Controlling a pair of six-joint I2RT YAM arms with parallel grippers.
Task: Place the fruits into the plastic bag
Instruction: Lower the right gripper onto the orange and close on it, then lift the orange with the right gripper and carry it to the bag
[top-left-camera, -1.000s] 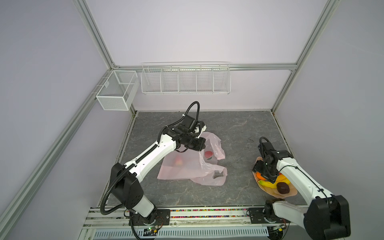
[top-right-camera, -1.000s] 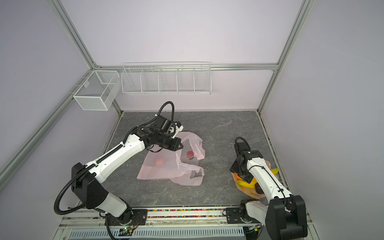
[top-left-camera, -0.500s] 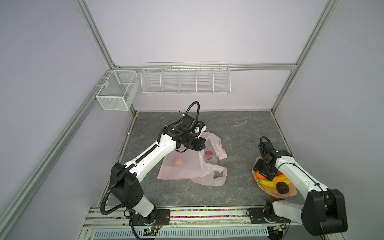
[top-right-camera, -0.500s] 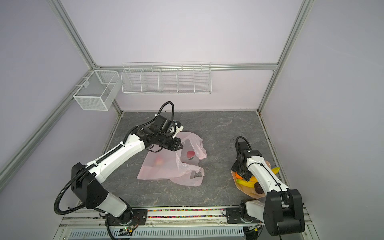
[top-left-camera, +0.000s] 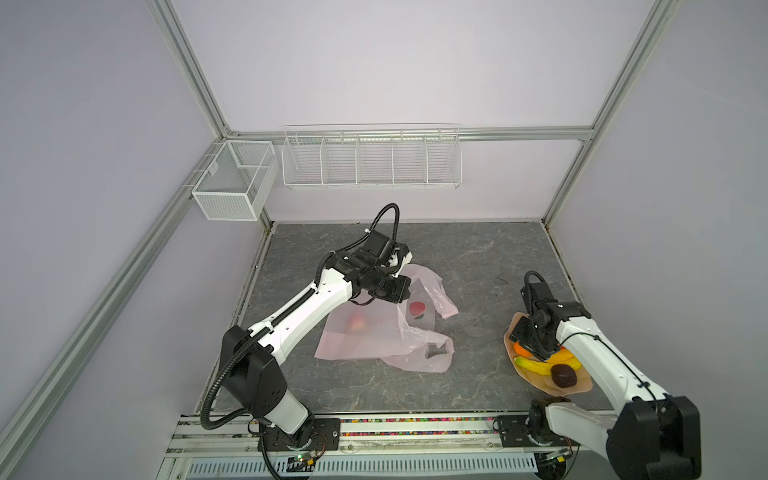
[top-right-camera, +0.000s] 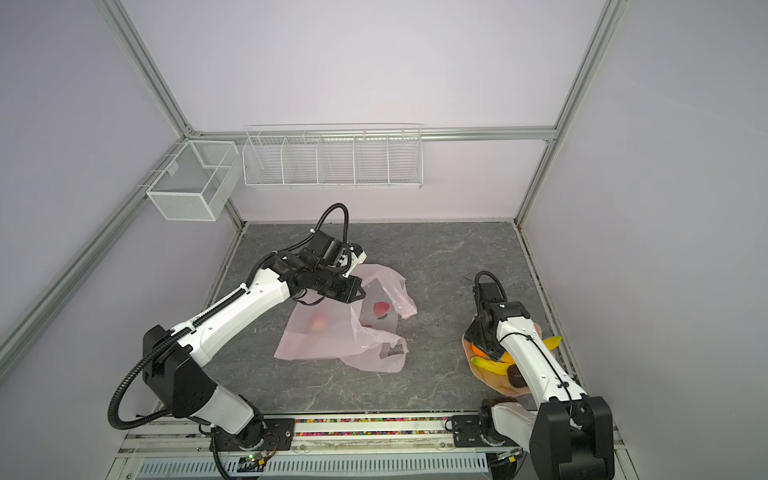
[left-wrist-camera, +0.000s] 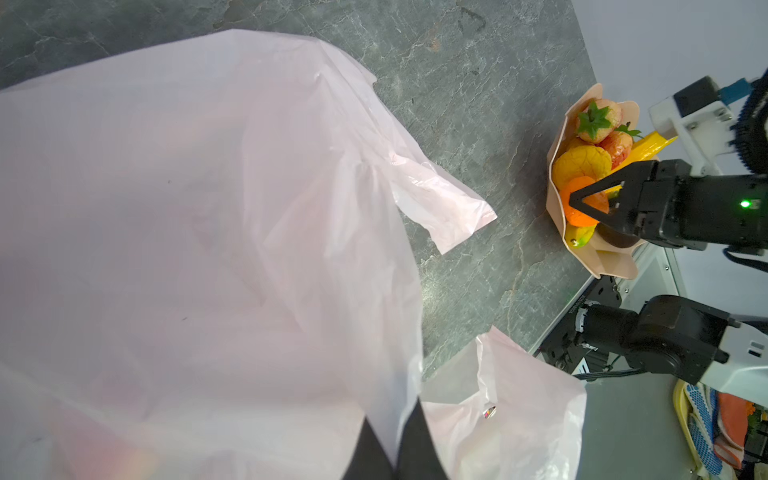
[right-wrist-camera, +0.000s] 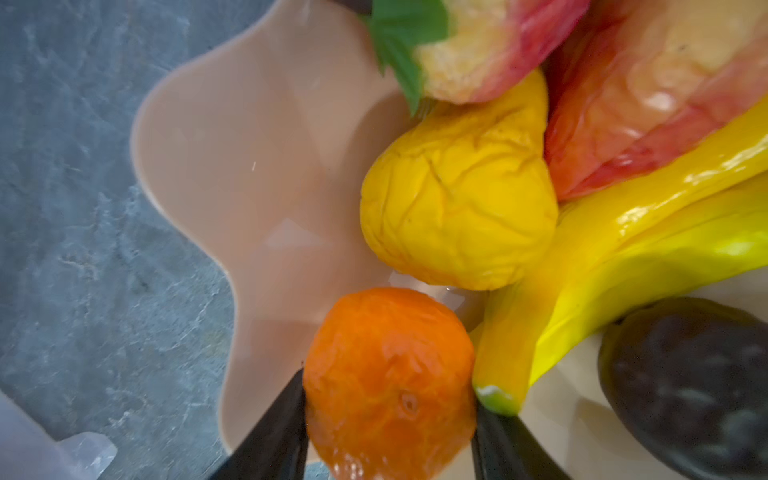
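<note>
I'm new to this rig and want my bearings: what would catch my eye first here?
The pale-pink plastic bag sprawls mid-table, one edge pinched in the left gripper, a red fruit visible in it. At the right edge, the right gripper clasps an orange on a peach plate beside yellow bananas.

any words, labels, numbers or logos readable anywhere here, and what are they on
Nothing can be read in any view.
On the right arm's base: a short white print, too small and blurred to read.
On the plastic bag, the plate and the orange: no print shows.
</note>
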